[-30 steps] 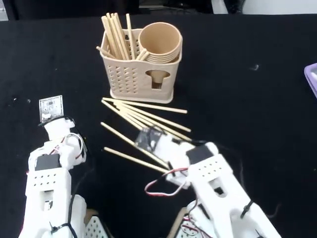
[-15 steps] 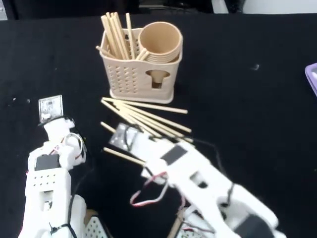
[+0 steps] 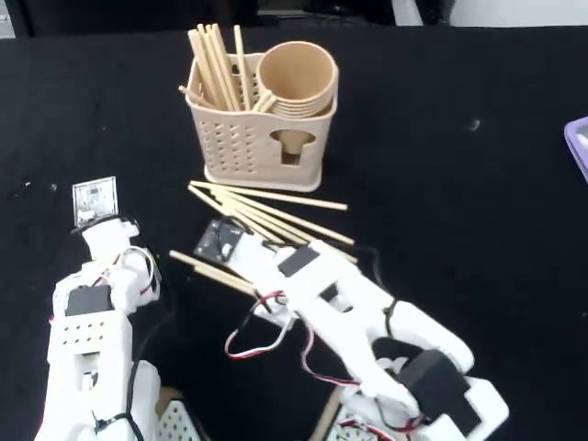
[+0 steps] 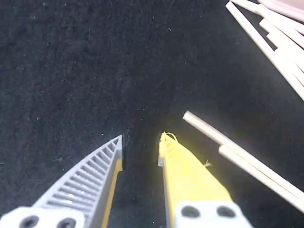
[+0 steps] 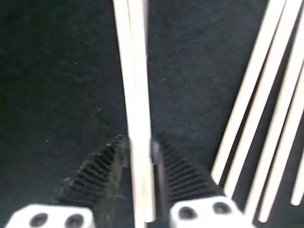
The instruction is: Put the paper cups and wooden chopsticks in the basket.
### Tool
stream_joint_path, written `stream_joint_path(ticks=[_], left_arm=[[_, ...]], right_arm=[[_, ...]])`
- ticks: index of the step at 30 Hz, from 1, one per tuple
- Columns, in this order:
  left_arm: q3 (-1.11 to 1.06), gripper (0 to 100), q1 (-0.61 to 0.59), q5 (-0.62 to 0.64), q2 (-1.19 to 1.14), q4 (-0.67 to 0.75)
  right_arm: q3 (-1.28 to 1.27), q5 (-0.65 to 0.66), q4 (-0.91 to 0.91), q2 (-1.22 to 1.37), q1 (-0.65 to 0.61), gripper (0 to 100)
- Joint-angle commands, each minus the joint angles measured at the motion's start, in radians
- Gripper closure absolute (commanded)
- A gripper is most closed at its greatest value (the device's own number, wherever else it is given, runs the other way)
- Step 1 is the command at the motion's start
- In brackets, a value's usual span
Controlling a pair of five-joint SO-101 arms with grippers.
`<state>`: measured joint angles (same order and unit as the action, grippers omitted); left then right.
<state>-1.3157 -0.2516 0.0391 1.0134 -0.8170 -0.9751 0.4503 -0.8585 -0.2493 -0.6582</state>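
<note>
A beige basket at the back holds several wooden chopsticks and stacked paper cups. Several loose chopsticks lie fanned on the black table in front of it. My right gripper is shut on a pair of chopsticks, which stick out to the left of the right arm as the held pair. My left gripper hovers open over bare cloth at the front left, just short of the held pair's ends. The left arm stands near the table's front edge.
A purple object shows at the right edge. A small tag sits on the left arm, another tag on the right arm. More loose chopsticks lie beside the held pair. Open black table lies to the right.
The right arm swung left across the loose chopsticks. The two front chopsticks, lying apart before, are now together in its gripper and shifted left. The left arm has not moved.
</note>
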Motion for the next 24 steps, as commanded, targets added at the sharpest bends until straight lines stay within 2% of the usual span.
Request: stream_joint_path(ticks=[1,6,13,15,19,24], left_arm=[[0.008,87,-0.007,0.003,0.011,0.018],[0.008,87,-0.007,0.003,0.014,0.018],[0.008,87,-0.008,0.003,0.015,0.018],[0.008,87,-0.008,0.003,0.015,0.018],[0.008,87,-0.008,0.003,0.017,0.018],[0.012,87,-0.050,0.009,0.018,0.018]], right_arm=[[0.012,-0.002,-0.055,-0.120,-0.015,98.8],[0.010,-0.002,-0.133,-0.274,-0.011,98.8],[-0.001,-0.011,-0.117,-0.372,-0.018,98.1],[-0.012,-0.032,-0.089,-0.348,-0.021,92.2],[0.002,-0.092,0.006,-0.223,-0.041,73.3],[0.137,-0.092,0.015,-0.028,-0.120,75.5]])
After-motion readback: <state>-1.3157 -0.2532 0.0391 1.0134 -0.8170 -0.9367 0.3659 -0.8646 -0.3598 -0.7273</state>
